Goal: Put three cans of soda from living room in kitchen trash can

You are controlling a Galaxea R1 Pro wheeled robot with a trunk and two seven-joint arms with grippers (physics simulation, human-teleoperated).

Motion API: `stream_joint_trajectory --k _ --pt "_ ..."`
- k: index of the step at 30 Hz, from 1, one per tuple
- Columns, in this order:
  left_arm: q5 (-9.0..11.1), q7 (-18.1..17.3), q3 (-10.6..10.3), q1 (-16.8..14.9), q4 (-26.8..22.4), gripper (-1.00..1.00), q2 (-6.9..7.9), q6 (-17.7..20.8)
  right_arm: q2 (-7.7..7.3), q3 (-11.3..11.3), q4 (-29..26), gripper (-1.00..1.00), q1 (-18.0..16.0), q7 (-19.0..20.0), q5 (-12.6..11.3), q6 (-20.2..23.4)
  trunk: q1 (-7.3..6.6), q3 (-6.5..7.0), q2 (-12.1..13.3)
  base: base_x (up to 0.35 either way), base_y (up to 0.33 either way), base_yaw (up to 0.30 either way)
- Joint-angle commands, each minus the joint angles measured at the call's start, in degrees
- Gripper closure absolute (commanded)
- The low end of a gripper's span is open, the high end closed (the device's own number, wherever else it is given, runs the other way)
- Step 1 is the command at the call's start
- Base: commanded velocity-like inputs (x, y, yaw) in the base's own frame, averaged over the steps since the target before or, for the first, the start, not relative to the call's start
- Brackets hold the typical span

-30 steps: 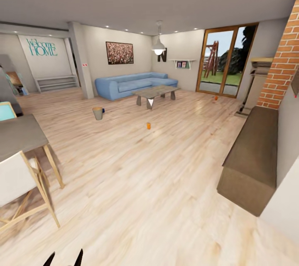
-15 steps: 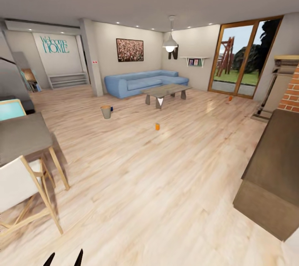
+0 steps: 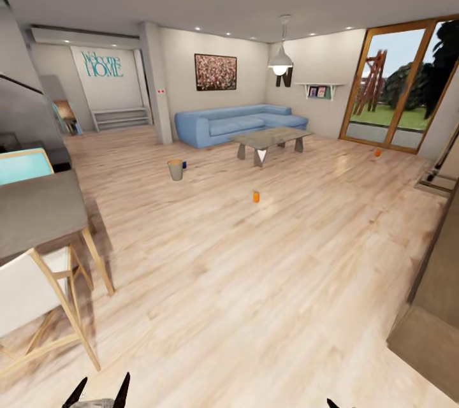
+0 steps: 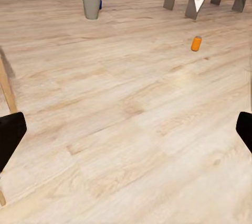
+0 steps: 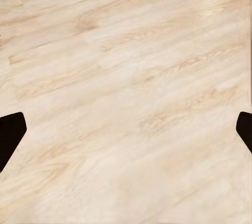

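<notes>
I stand in the living room, and the kitchen is out of view. The greyish-tan tash can stands on the wood floor in front of the sofa, with a dark blue can of soda just behind it. One orange can of soda stands mid-floor and another by the glass doors. The left wrist view holds the tash can, the blue can and the nearer orange can. My left gripper and right gripper are open and empty, far from the cans.
A light-blue sofa and a grey-brown coffee table stand beyond the cans. A high table with a wooden stool is close on my left. A brown bench runs along the right. Wide floor lies between.
The whole picture has shifted right, so the camera has turned left; the brick fireplace has left the view. The cans and bin have not moved on the floor.
</notes>
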Motion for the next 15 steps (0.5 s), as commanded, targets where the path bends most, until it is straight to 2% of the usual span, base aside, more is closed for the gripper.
stream_joint_trajectory --k 1,4,9,10,15 --pt "0.0 0.1 0.0 0.0 -1.0 -1.00 -0.05 0.1 -0.05 -0.1 -1.1 -1.00 0.0 0.1 0.0 0.0 0.00 -0.08 0.0 0.327 0.000 0.125" --pt "0.0 0.2 -0.1 0.0 -4.8 -1.00 -0.20 0.6 -0.15 -0.2 -6.5 -1.00 0.1 0.5 0.0 0.3 0.00 -0.29 0.0 0.327 0.000 0.109" --pt "0.0 0.2 -0.2 -0.1 -7.8 -1.00 -0.32 1.2 -0.20 0.0 -14.5 -1.00 0.3 0.7 0.1 1.2 0.00 -0.64 0.0 0.328 -0.024 0.067" --pt "0.0 0.2 -0.2 -0.2 -8.4 -1.00 -0.35 1.3 -0.20 0.1 -17.9 -1.00 0.3 0.7 0.1 2.5 0.00 -0.70 0.0 0.328 -0.061 0.028" --pt "0.0 0.2 -0.4 -0.6 -9.0 -1.00 -0.42 1.9 -0.31 0.2 -24.7 -1.00 0.1 2.3 0.1 9.1 0.00 -0.83 0.0 0.328 -0.079 0.014"
